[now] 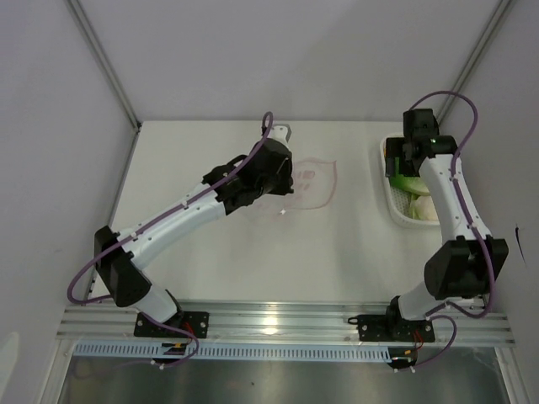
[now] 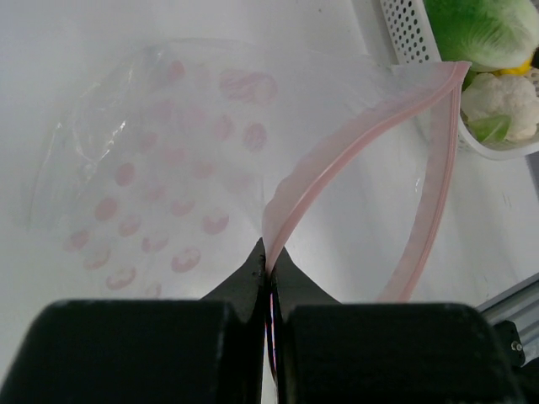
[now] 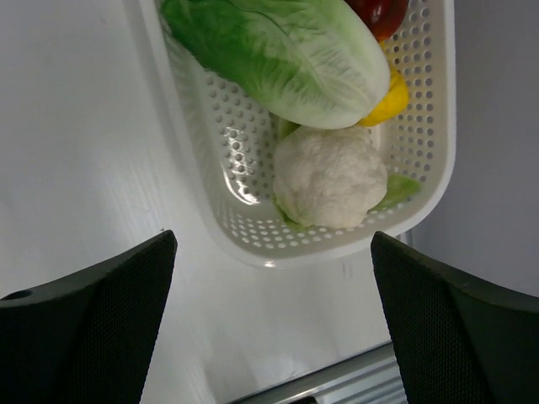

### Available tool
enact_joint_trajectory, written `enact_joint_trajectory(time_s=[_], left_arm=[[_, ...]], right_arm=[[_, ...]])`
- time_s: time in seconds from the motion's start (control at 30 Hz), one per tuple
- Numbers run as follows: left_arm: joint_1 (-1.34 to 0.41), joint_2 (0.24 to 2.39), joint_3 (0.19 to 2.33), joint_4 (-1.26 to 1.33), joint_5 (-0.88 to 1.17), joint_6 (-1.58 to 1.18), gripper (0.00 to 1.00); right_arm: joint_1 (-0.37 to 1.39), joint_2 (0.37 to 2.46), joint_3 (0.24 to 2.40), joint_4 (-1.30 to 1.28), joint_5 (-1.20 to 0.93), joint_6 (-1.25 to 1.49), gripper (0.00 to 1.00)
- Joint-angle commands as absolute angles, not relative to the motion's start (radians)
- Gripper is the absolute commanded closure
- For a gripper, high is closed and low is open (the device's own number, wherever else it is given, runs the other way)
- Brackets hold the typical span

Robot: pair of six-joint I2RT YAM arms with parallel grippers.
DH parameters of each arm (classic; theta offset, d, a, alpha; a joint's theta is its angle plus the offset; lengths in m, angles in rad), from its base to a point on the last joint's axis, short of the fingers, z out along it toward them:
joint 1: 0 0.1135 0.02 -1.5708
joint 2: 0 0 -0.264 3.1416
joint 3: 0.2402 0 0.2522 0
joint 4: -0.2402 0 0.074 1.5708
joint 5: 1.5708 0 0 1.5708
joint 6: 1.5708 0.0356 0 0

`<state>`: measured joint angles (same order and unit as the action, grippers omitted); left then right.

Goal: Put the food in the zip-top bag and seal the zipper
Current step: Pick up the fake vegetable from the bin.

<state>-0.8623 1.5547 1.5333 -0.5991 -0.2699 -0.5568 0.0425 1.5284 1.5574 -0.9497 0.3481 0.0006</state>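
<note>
The zip-top bag hangs over the table's middle, clear with pink dots. Its pink zipper bows up into an open mouth. My left gripper is shut on the zipper strip and holds one lip raised; from above it sits at the bag's left edge. The food lies in a white mesh basket: a leafy cabbage, a white cauliflower, a yellow fruit and a red apple. My right gripper hangs open over the basket, holding nothing.
The basket stands at the table's right edge, close to the right wall. In the left wrist view its corner shows just beyond the bag's mouth. An aluminium rail runs along the near table edge.
</note>
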Motion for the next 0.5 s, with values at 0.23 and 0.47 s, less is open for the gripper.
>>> enact_joint_trajectory(time_s=[0.23,0.47], left_arm=[[-0.815,1.546,1.421,-0.469,-0.129,-0.571,0.99],[-0.811,1.566,1.428,-0.451,-0.094,-0.574,0.99]], right_arm=[[0.077,1.664,1.572,-0.752,0.623,-0.346,0.01],[0.110,1.765,1.519,-0.658,0.585,-0.480,0.01]])
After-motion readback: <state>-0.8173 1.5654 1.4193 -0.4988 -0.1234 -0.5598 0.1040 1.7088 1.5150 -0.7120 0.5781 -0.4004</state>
